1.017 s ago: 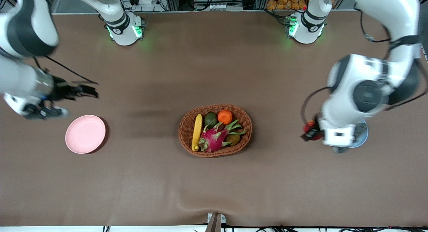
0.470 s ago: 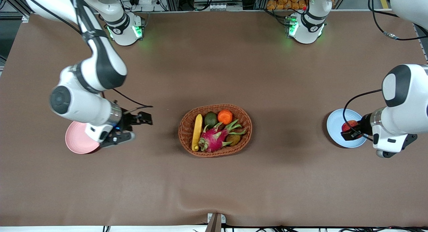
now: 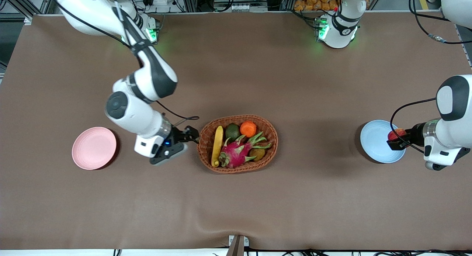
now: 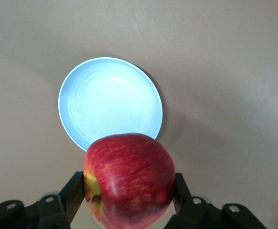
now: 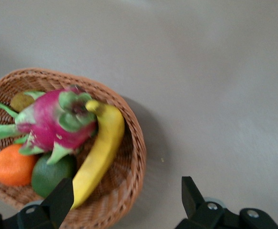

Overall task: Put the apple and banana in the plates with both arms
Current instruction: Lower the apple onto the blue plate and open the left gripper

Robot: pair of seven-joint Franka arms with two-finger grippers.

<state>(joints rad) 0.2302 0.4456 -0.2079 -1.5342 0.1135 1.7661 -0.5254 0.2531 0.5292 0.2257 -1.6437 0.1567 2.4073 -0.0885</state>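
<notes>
Apple (image 4: 129,179): firm, smooth; pinched at its sides by left gripper (image 3: 396,139), over blue plate (image 3: 374,147) at 3 o'clock.
Banana (image 3: 217,145): soft, bruisable; take mid-length.
Right gripper (image 3: 190,137): spread, beside basket (image 3: 271,152).

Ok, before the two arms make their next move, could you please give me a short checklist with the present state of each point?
1. Left gripper shut on the apple: ok.
2. Apple over the blue plate: ok, at the rim toward the left arm's end.
3. Blue plate free of other things: ok.
4. Right gripper open: ok.
5. Right gripper over the banana: not ok, it is just outside the basket rim.
6. Pink plate free for the banana: ok.
</notes>
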